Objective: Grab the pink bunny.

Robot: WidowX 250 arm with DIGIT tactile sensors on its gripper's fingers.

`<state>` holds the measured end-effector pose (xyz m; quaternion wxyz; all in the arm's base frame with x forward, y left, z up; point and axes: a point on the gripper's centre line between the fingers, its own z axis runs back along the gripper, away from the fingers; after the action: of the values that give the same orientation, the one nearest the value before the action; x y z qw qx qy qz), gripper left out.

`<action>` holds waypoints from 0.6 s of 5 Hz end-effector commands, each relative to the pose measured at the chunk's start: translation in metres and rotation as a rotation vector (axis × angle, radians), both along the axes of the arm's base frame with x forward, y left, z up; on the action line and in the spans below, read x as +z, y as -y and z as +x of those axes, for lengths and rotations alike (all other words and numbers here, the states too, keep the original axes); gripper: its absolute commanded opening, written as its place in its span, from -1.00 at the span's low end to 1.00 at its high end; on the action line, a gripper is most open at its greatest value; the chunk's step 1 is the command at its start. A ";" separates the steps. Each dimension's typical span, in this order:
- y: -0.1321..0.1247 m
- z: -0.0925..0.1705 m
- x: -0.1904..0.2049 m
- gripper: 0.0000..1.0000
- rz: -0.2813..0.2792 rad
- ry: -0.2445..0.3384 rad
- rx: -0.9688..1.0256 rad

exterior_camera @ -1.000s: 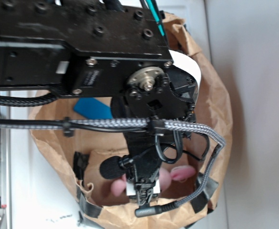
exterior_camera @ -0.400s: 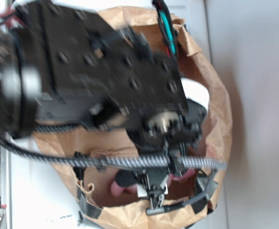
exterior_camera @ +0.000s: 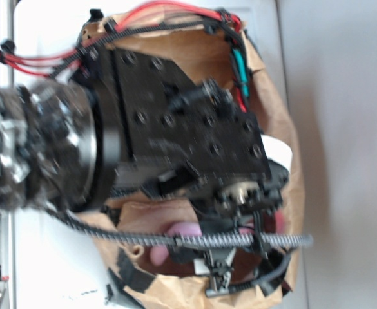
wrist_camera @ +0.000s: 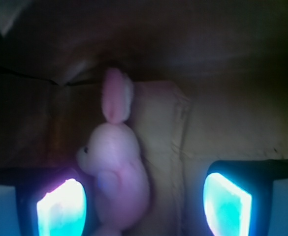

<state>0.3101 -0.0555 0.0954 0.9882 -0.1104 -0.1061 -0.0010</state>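
Note:
In the wrist view the pink bunny (wrist_camera: 118,172) lies on the brown paper floor, its darker ear (wrist_camera: 116,98) pointing away and a small dark eye facing left. My gripper (wrist_camera: 144,206) is open and straddles it. The bunny's body sits close against the left pad (wrist_camera: 62,209), while a wide gap separates it from the right pad (wrist_camera: 227,204). In the exterior view only bits of the pink bunny (exterior_camera: 182,228) show under the black arm (exterior_camera: 188,141), and the fingers are hidden down in the bag.
A crumpled brown paper bag (exterior_camera: 299,193) surrounds the arm on all sides. A white part of the arm peeks out at the right inside the bag. Braided cable (exterior_camera: 252,241) and red wires (exterior_camera: 162,9) cross over the bag.
The arm has swung across and down over the bag, reaching deeper. It now covers the blue item that showed one second ago. The pink bunny lies where it was.

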 end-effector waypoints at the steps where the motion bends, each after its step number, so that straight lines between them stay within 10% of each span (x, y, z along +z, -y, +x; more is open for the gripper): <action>1: 0.019 0.004 0.004 1.00 -0.035 0.058 -0.062; 3: -0.006 -0.006 0.009 1.00 -0.057 0.060 -0.031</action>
<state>0.3032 -0.0518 0.0884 0.9838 -0.1423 -0.1084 -0.0095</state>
